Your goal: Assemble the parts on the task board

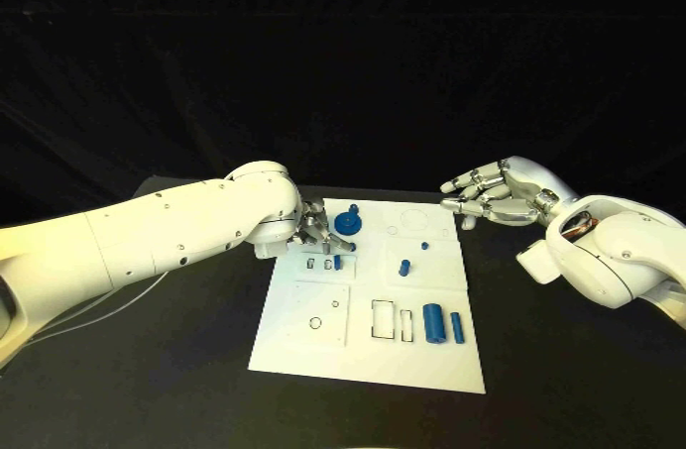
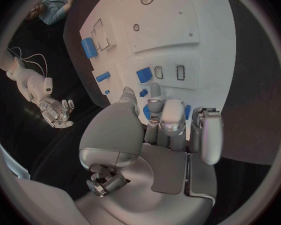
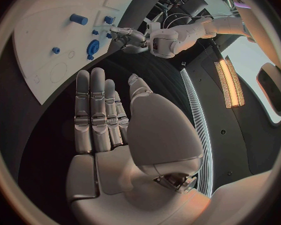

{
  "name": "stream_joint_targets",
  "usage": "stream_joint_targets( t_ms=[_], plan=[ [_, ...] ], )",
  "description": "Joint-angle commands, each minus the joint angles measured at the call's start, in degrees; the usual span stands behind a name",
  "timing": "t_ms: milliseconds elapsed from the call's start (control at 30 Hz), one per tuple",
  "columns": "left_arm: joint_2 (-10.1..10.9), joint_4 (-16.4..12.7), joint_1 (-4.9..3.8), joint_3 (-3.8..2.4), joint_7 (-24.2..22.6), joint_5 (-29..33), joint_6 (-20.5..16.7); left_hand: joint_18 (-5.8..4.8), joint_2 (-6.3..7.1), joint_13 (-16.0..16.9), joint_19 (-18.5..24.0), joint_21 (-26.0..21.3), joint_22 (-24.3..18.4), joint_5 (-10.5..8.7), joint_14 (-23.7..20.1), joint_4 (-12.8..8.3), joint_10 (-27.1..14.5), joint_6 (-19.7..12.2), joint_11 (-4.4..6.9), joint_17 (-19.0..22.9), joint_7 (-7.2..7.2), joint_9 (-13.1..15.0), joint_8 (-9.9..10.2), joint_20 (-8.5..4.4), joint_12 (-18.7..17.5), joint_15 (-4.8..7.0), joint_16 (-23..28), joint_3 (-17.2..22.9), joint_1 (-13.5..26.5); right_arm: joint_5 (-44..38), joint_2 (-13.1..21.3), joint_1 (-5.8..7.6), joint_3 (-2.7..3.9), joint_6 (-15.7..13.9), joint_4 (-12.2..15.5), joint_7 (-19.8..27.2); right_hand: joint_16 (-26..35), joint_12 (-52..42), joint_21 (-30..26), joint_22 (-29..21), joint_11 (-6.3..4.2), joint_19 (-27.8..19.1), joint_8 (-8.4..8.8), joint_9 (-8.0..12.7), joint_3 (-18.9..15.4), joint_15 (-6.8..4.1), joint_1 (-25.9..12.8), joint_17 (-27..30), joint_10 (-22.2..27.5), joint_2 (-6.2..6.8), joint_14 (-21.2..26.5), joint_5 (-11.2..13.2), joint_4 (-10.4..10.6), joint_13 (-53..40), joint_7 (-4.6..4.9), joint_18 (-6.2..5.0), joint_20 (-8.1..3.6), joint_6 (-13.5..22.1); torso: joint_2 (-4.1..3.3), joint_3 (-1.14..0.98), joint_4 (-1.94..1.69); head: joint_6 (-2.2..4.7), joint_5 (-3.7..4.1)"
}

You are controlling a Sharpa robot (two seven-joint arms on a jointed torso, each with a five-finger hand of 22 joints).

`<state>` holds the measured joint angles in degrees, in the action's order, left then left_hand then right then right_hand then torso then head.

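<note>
The white task board (image 1: 375, 315) lies in the middle of the black table (image 1: 171, 370). The blue parts on it include a round gear-like piece (image 1: 352, 223) at the far end, a small block (image 1: 337, 263) just below it, a short peg (image 1: 404, 267) mid-board, and two cylinders (image 1: 432, 326) and (image 1: 456, 326) standing side by side near the front right. The left hand (image 1: 317, 229) hovers with its fingertips near the gear-like piece; whether it grips anything I cannot tell. The right hand (image 1: 491, 196) hovers released, off the board's far right corner, fingers apart.
</note>
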<state>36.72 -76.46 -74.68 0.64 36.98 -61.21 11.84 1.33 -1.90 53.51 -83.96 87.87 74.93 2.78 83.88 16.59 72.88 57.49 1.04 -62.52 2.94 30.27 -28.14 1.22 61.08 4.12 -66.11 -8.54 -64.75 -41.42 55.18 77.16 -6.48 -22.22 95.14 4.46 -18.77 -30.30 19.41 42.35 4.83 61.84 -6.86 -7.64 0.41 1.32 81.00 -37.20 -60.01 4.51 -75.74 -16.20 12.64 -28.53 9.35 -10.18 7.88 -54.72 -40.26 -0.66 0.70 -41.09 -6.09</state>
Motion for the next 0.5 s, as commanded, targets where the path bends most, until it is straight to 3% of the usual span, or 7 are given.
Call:
stream_joint_targets(
  t_ms=[33,500],
  plan=[
    [-0.31,0.2,-0.06,0.01,0.27,-0.28,2.44,-0.48,-0.71,-0.29,-4.14,0.42,10.84,0.15,-0.12,-0.08,-0.78,-0.75,-0.03,-0.05,0.06,0.39,-0.47,-0.16,-0.54,0.35,0.3,-0.38,-0.57,-1.81,-0.09,0.01,0.01,0.06,0.03,-0.1,0.38,0.4,-0.26,-0.17,0.39,0.35,-0.11,0.06,0.02,0.12,0.36,-0.09,0.11,-0.11,-0.39,-0.3,-0.27,0.2,0.43,-0.25,-0.08,-0.02,-0.05,-0.01,0.0,-0.03,0.16],
    [-1.3,1.19,0.0,0.13,0.4,-0.28,3.88,-0.51,-1.18,-0.6,-4.18,0.49,11.0,0.15,-0.1,-0.2,-1.2,-1.28,-0.08,-0.18,0.1,1.25,-0.92,-0.1,-0.78,0.31,0.38,-0.45,-1.67,-2.74,-0.38,0.01,0.01,0.0,-0.08,-0.19,1.01,0.51,-0.65,-0.51,0.43,0.25,-0.2,0.09,0.07,0.18,0.47,-0.09,0.13,-0.13,-0.23,-0.52,-0.32,0.59,0.46,-0.24,-0.02,-0.03,-0.09,-0.06,-0.03,-0.36,0.18]
  ],
)
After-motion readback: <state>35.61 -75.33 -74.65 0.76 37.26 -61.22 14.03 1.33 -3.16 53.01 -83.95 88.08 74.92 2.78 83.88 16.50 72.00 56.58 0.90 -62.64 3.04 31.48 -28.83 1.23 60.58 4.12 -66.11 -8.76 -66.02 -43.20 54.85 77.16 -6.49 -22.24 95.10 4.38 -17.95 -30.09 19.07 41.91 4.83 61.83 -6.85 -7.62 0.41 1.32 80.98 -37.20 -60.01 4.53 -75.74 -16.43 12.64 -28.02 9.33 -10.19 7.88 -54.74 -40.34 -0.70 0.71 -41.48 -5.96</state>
